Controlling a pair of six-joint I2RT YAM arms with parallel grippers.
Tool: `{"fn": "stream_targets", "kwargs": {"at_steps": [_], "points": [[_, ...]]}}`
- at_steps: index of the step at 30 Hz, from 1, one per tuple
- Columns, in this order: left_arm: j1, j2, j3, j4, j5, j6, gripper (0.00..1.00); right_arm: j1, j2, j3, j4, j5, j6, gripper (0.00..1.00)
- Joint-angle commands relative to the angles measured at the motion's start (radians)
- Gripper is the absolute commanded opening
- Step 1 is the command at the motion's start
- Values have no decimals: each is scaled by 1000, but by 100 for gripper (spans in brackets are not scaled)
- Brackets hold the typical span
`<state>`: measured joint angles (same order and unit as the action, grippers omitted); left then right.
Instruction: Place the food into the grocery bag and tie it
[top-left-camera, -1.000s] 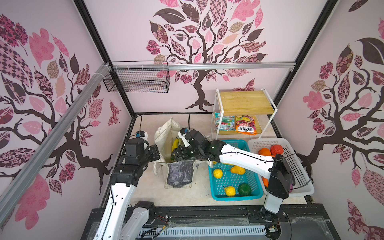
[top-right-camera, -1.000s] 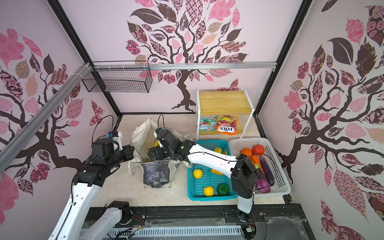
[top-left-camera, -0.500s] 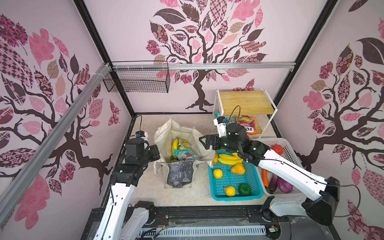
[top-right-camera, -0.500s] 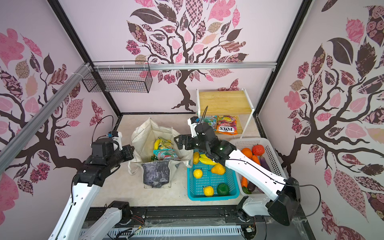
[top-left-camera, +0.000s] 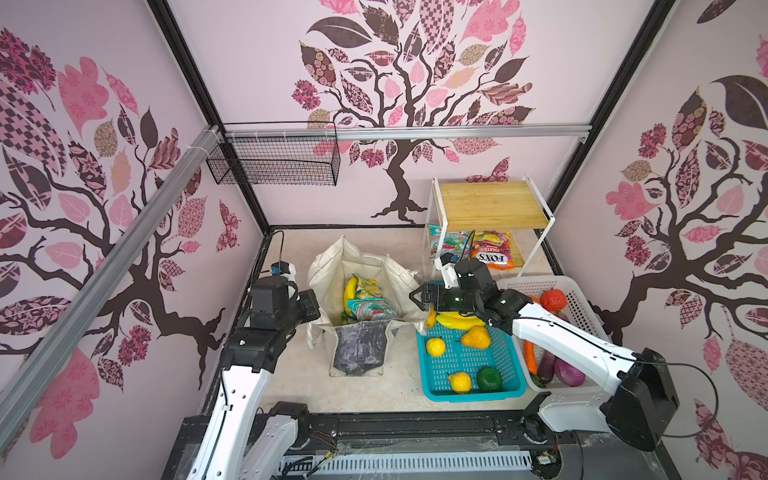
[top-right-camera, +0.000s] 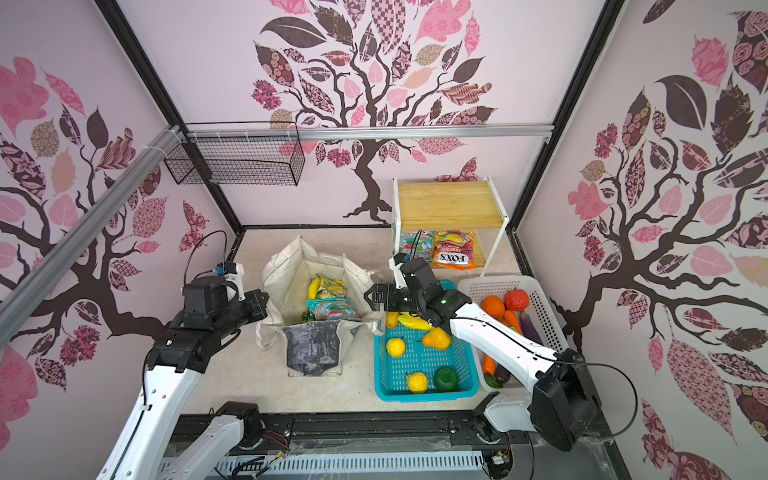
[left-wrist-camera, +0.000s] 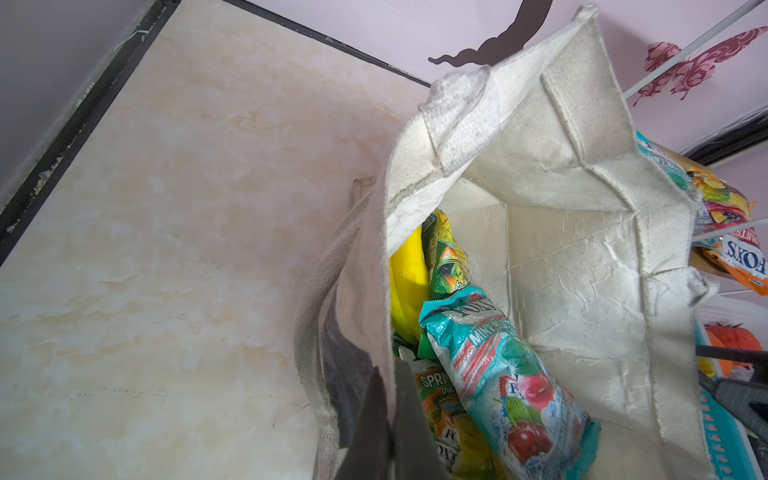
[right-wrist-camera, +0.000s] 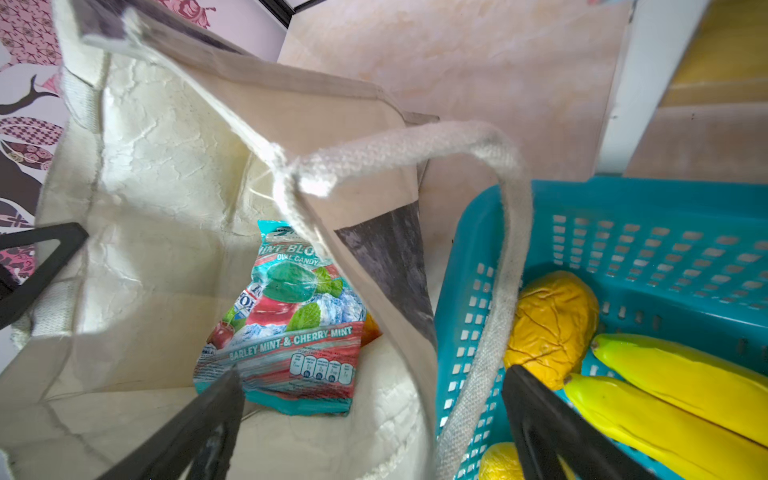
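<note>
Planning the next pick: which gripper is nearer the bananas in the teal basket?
Right. The right gripper is open, straddling the rim of the grocery bag next to the bananas; the left gripper pinches its far rim.

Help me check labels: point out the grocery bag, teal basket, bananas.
grocery bag (top-left-camera: 360, 350): a top view, grey front panel.
teal basket (top-left-camera: 457, 363): a top view, bare floor.
bananas (right-wrist-camera: 685, 383): right wrist view, upper banana.
</note>
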<state>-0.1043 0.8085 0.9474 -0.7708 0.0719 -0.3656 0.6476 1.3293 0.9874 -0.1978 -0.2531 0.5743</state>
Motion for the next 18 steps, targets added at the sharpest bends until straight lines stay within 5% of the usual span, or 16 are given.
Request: {"fn": "stream_targets", "kwargs": {"at_steps": [1, 5, 12, 14, 18], "points": [[5, 0, -21, 18, -3, 7, 0, 3, 19, -7, 48, -31, 13, 85], [6, 0, -22, 18, -2, 6, 0, 3, 27, -10, 41, -5, 7, 48], [5, 0, -22, 18, -9, 5, 0, 4, 31, -3, 49, -36, 5, 8], [6, -1, -22, 17, -11, 4, 0, 3, 28, 2, 46, -38, 4, 0], [5, -15, -20, 20, -29, -9, 0, 5, 4, 16, 43, -28, 5, 0]]}}
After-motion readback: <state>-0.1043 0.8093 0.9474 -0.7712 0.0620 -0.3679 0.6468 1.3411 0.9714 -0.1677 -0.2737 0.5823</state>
